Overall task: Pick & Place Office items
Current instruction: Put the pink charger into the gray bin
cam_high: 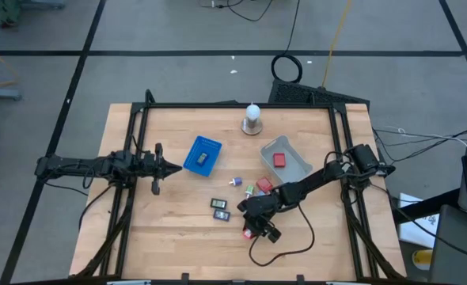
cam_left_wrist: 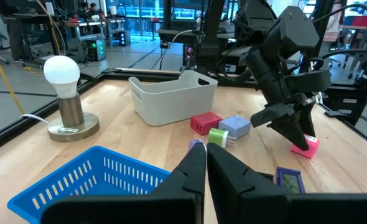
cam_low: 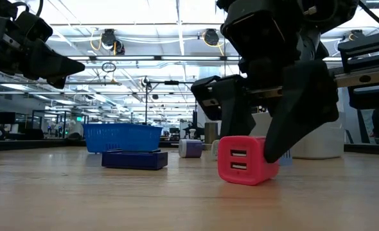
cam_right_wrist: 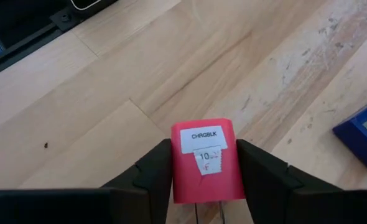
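The red charger block sits between the two dark fingers of the right gripper, low in the right wrist frame, both fingers pressed against its sides; in the overhead frame it lies on the wooden table at lower centre. It rests on the wood, its two USB slots facing the low camera. Its white label reads "CHRGBLK" above "10". The left gripper, pinched shut and empty, hovers at left beside the blue mesh basket.

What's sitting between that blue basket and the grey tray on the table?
In the high view, a small purple-and-white item lies between the blue basket and the grey tray; the other small office items lie nearer the front edge.
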Motion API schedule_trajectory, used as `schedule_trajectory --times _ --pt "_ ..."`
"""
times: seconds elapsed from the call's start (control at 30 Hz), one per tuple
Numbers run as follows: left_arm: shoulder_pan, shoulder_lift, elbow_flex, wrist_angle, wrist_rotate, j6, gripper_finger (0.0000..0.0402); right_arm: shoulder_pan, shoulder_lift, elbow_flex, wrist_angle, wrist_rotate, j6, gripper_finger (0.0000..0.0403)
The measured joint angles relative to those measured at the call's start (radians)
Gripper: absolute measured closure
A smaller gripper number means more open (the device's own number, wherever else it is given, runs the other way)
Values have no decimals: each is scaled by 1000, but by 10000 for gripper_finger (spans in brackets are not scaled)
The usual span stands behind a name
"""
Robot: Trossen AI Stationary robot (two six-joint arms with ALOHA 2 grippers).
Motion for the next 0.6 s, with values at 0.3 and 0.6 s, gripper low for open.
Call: schedule_trajectory --times 0.3,0.6 --pt "0 0 0 0 0 -1 399 0 -12 -1 52 0 63 255" --pt "0 0 0 1 -1 -5 382 -1 -205 -1 81 8 153 259"
